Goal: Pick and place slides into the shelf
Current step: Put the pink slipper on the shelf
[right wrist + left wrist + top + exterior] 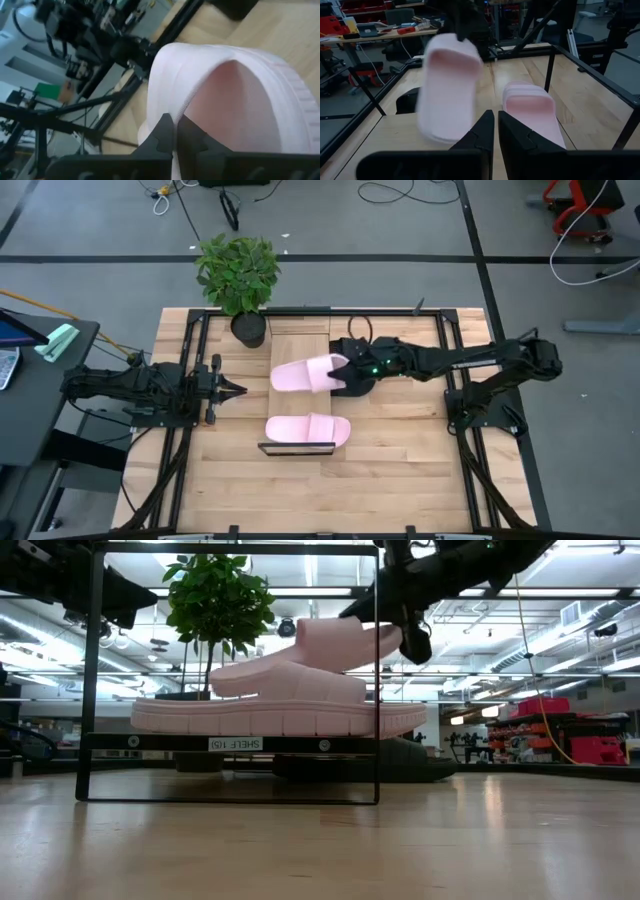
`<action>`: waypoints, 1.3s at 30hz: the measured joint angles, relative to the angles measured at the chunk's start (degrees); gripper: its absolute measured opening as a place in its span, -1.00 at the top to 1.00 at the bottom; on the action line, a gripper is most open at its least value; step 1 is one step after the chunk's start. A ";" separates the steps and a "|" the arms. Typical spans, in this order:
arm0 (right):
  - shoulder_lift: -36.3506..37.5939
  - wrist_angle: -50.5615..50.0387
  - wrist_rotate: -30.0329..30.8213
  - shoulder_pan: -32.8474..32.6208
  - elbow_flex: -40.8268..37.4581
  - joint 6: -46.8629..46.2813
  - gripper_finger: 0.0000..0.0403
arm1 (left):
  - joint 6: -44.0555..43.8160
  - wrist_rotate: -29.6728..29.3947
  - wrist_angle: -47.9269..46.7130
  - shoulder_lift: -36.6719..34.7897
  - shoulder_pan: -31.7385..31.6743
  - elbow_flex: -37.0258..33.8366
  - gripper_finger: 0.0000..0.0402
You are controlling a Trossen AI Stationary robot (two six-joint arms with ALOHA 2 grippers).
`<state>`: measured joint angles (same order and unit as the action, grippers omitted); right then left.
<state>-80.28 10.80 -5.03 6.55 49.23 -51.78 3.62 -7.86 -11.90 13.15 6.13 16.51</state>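
Note:
One light pink slide lies flat by its sole on the raised wooden shelf, near the shelf's near end; the low view shows this slide on the board. My right gripper is shut on the second pink slide, which hangs in the air above the shelf. A black slide lies on the table beside the shelf, below my right gripper. My left gripper is shut and waits left of the shelf, touching nothing. My right gripper holds the second pink slide by its wide strap, pinched between the two fingers at the strap's edge. The fingers come level from the table's right. The slide is lifted clear of the shelf and tilted, its held end higher.
A potted plant stands at the shelf's far end. The shelf's thin black frame rises around the board. A dark desk stands left of the table. Bare plank tabletop lies near and right of the shelf.

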 joint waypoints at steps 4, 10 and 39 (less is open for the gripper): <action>-1.28 3.48 3.08 -2.37 -1.08 -1.46 0.98 | -0.02 -0.02 0.00 0.00 0.00 0.00 0.82; 1.93 17.84 9.80 -4.87 -12.16 -7.41 0.98 | -0.20 0.00 0.00 0.02 0.00 0.00 0.80; -9.09 43.73 8.16 -5.76 -24.30 -23.79 0.98 | -0.48 0.00 0.04 0.01 0.00 -0.02 0.86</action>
<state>-89.37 54.53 3.13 0.80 24.93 -75.57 3.14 -7.86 -11.86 13.15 6.13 16.49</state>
